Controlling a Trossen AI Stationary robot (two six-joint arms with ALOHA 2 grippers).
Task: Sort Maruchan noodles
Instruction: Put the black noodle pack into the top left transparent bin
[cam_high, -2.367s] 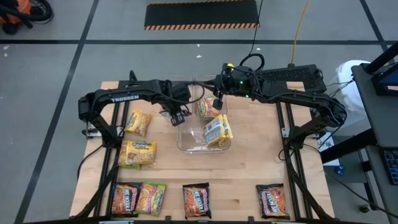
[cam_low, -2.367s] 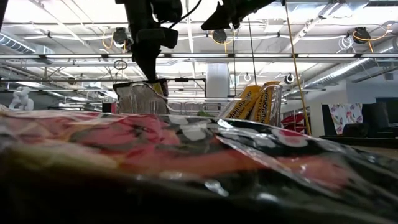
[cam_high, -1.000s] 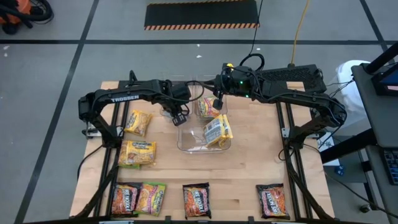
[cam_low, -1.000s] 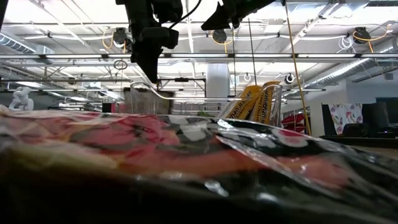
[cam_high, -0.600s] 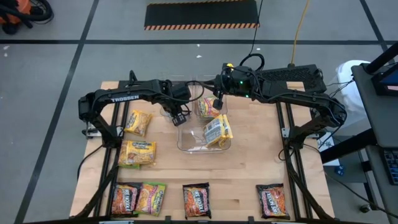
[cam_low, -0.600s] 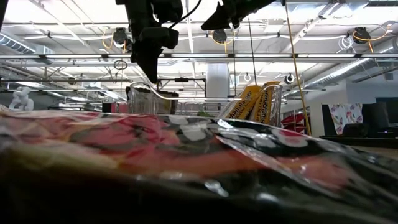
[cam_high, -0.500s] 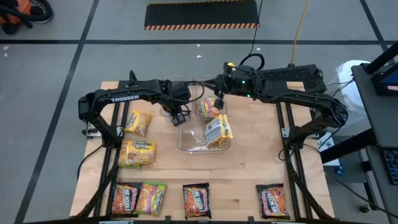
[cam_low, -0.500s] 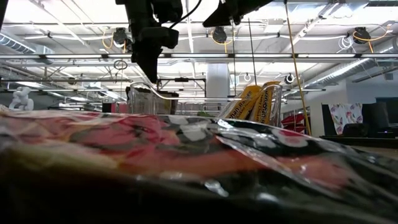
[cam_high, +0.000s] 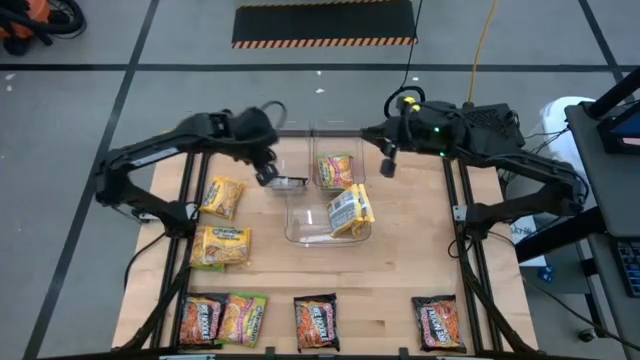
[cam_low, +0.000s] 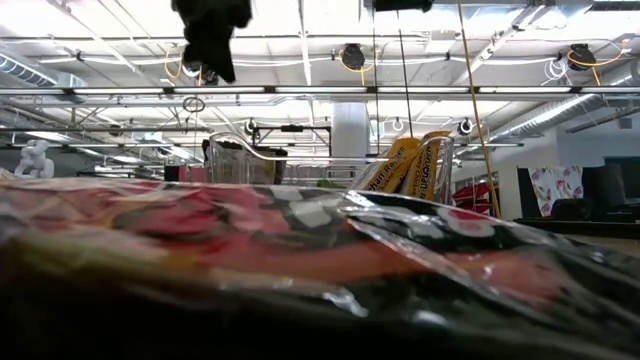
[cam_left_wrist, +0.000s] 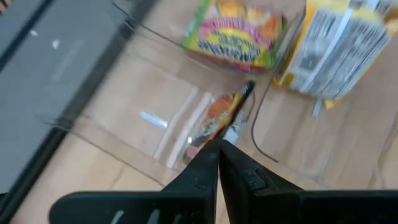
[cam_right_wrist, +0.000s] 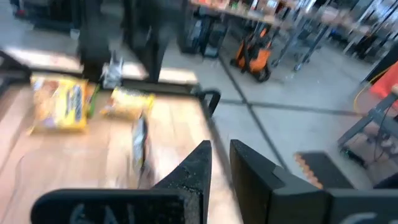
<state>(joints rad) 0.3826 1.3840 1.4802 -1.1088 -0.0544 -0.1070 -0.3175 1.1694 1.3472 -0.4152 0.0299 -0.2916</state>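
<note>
Three clear bins stand at the table's far middle. A lime-green packet (cam_high: 335, 170) lies in the far right bin. Two yellow packets (cam_high: 350, 210) stand leaning in the large near bin (cam_high: 300, 232). An orange-and-dark packet (cam_left_wrist: 227, 114) stands on its edge in the far left bin (cam_high: 288, 182). Two more yellow packets (cam_high: 222, 197) lie on the table's left. Several red, green and dark packets (cam_high: 316, 322) line the near edge. My left gripper (cam_high: 266, 173) hangs shut above the far left bin's left side. My right gripper (cam_high: 388, 160) hovers right of the bins, narrowly open.
In the low view a dark packet (cam_low: 320, 260) lies right before the camera and hides most of the table. Bare wood (cam_high: 420, 250) lies right of the bins. The arms' frame posts (cam_high: 460, 215) stand along both sides of the table.
Both arms have drawn back from the bins. The left gripper has risen and moved toward the table's left. The right gripper has risen and swung toward the right edge, leaving the low view almost entirely. The packet in the far left bin has shifted a little; the other packets and the bins have stayed put.
</note>
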